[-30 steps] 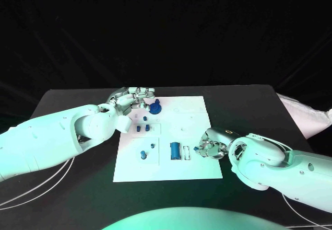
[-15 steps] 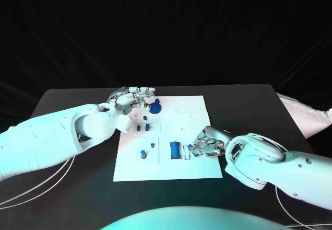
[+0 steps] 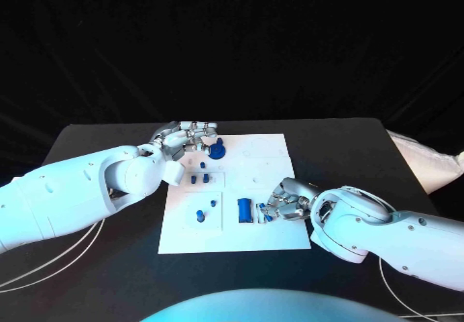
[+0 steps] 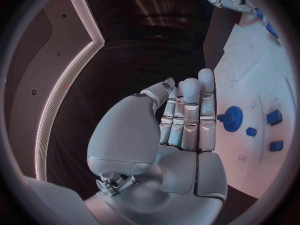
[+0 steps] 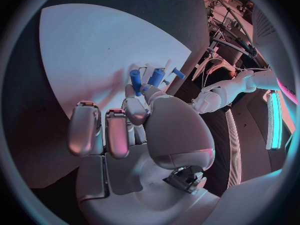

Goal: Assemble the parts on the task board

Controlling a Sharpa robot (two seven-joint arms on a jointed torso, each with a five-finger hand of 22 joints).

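The right hand (image 3: 287,203) hovers over the task board (image 3: 275,235), fingers curled in beside a long blue part (image 3: 245,210); it seems to pinch a blue piece. The left hand (image 3: 184,139) rests flat-fingered, empty, near the blue gear (image 3: 216,151). The step seems a placing; next the right hand lets go.

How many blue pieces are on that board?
8 visible: a gear beside the left hand, five small pieces mid-board, a long bar by the right hand, and one piece at the fingertips of that hand, which may hide more.
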